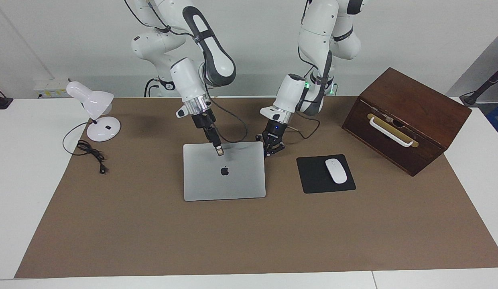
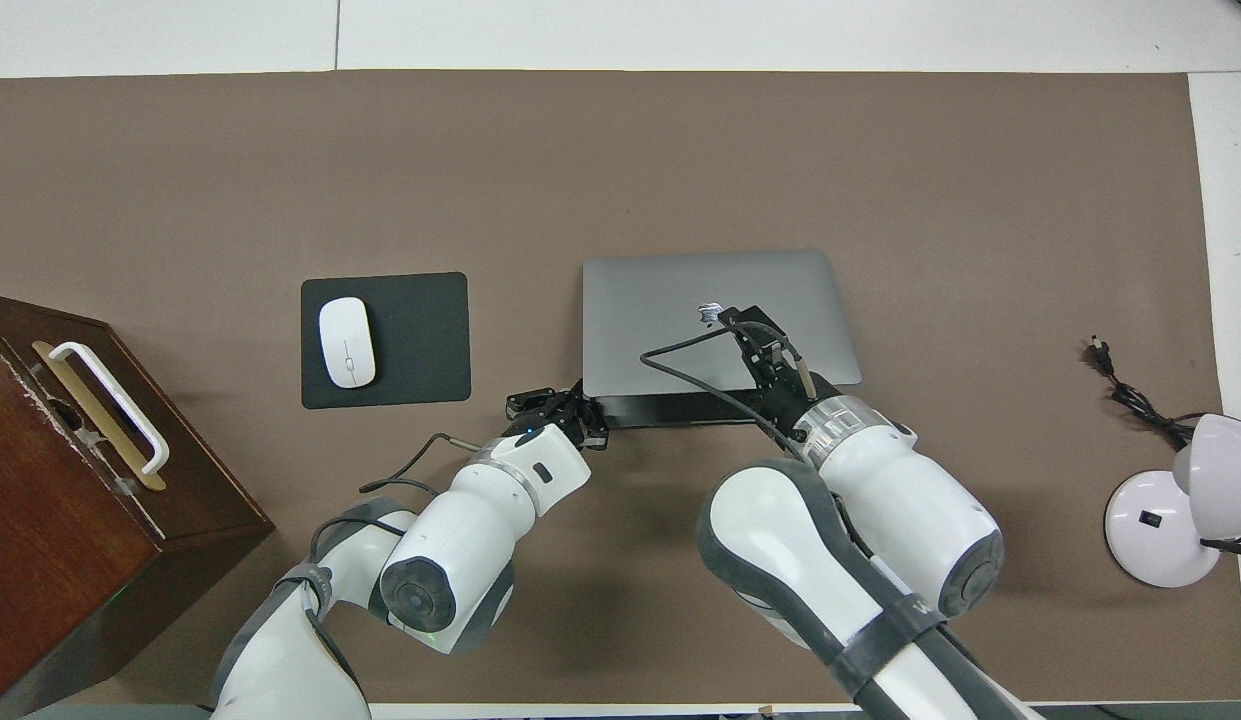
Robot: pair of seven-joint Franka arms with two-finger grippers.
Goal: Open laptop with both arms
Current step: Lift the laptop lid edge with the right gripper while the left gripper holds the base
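The silver-grey laptop point(image 1: 232, 180) lies in the middle of the brown mat, apple logo up. Its lid is lifted a little at the edge nearer the robots, and the overhead view point(image 2: 670, 300) shows a dark strip under that edge. My right gripper point(image 1: 219, 151) point(image 2: 792, 375) is open above the lid. My left gripper point(image 1: 273, 149) point(image 2: 558, 412) is open, low at the laptop's corner nearer the robots, toward the left arm's end.
A black mouse pad point(image 1: 313, 178) with a white mouse point(image 1: 336, 170) lies beside the laptop toward the left arm's end. A dark wooden box point(image 1: 409, 120) with a white handle stands past it. A white desk lamp point(image 1: 97, 116) and its cord point(image 1: 92, 154) are at the right arm's end.
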